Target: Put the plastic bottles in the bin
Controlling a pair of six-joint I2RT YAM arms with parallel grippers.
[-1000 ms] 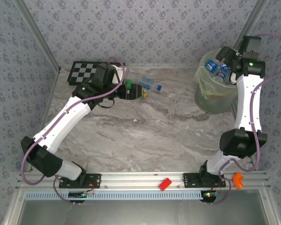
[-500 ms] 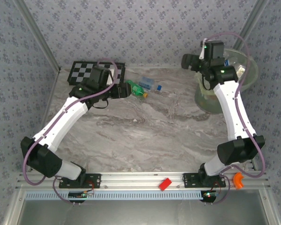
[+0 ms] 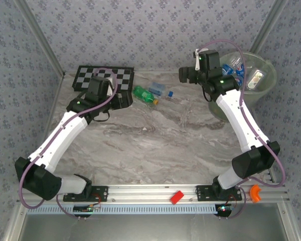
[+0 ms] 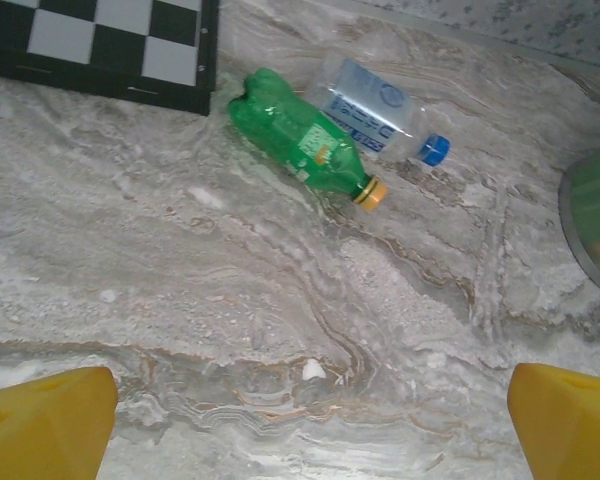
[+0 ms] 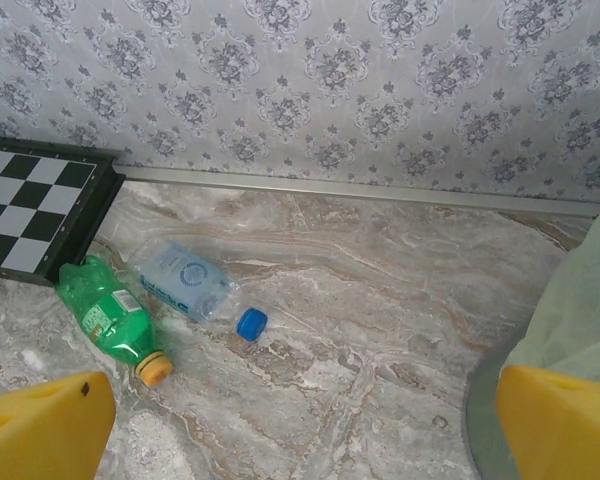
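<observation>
Two plastic bottles lie side by side at the back of the table: a green one with a yellow cap (image 3: 143, 95) (image 4: 295, 140) (image 5: 105, 310) and a clear one with a blue label and blue cap (image 3: 160, 90) (image 4: 370, 108) (image 5: 185, 280). The bin (image 3: 219, 106) stands at the back right, its liner (image 5: 580, 310) showing, with several bottles (image 3: 236, 68) inside. My left gripper (image 3: 122, 99) (image 4: 305, 430) hangs open just left of the green bottle, nothing between its yellow fingers (image 4: 45, 425). My right gripper (image 3: 185, 75) (image 5: 300, 430) is open and empty, between the bin and the bottles.
A black-and-white chequered board (image 3: 103, 76) (image 4: 100, 45) lies at the back left, touching the green bottle's base. A small red block (image 3: 177, 196) and an orange piece (image 3: 255, 192) sit on the front rail. Patterned walls close in the back and sides.
My right arm has swung left from over the bin to above the table near the bottles. My left gripper has drawn back to the left, off the green bottle, which stays lying there.
</observation>
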